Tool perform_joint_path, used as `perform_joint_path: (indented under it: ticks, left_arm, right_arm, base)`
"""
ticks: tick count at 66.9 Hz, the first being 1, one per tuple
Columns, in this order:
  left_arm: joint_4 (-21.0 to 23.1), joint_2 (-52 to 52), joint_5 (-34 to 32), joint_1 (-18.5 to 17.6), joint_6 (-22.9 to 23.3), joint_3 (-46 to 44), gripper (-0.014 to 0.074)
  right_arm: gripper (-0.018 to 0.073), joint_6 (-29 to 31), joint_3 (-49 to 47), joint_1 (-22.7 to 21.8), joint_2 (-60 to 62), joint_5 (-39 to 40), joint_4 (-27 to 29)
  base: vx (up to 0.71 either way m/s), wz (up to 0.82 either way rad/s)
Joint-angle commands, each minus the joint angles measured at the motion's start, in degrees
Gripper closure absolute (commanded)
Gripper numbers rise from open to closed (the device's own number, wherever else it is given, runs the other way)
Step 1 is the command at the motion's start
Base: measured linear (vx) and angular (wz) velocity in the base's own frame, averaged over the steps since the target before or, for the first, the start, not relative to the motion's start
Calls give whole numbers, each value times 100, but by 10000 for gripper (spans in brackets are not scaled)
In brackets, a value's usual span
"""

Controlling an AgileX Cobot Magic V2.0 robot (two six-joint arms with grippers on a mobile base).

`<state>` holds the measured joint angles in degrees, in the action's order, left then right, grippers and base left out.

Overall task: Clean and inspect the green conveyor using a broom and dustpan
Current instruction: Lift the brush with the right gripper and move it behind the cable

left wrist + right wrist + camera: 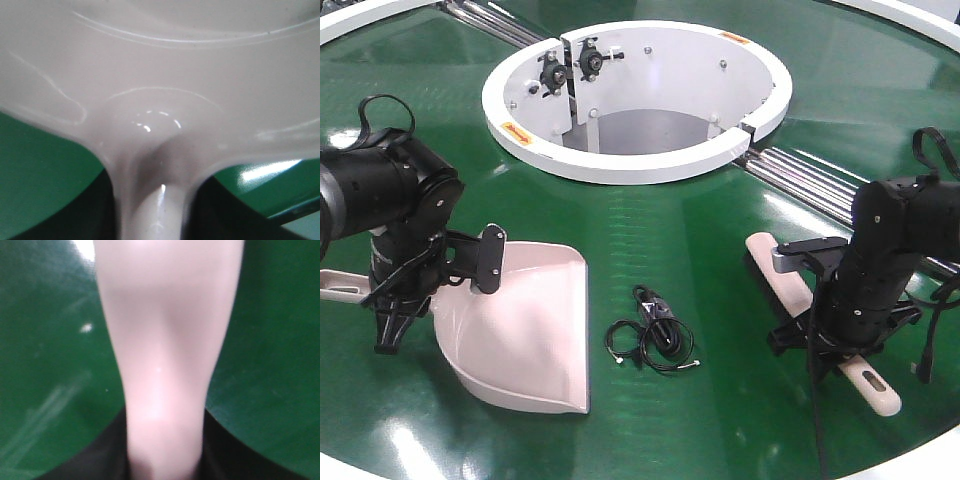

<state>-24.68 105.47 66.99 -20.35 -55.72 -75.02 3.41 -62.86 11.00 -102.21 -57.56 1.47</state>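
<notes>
The green conveyor [650, 240] fills the front view. The pale dustpan [525, 330] lies on it at the left, mouth towards the right. My left gripper [390, 330] is shut on its handle. In the left wrist view the dustpan [160, 75] fills the frame and its handle neck runs between my left gripper's [152, 220] dark jaws. The broom [775, 265] lies on the belt at the right. My right gripper [825, 345] is shut on its handle. In the right wrist view the broom handle [165, 340] sits between my right gripper's [165, 455] jaws.
A tangled black cable [655, 340] lies on the belt between dustpan and broom. The white ring-shaped hub [640, 165] stands at the back centre. Silver roller strips [810, 180] run right of it. The belt's white rim [350, 475] curves along the front.
</notes>
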Motion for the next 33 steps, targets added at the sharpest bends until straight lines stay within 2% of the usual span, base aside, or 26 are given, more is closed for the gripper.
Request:
perform_joint_path:
  ticks: [1, 18, 33]
  left_arm:
    - [-96, -261, 17, -45, 63, -159, 603]
    - [-96, -261, 17, -45, 63, -159, 603]
    - [-96, -261, 17, -45, 63, -159, 603]
  right_arm:
    - [572, 71, -167, 4, 355, 44, 59]
    - [564, -10, -167, 33, 747, 36, 331]
    - [564, -670, -167, 631, 867, -91, 138]
  base:
    - [0, 0]
    - [0, 0]
    - [0, 0]
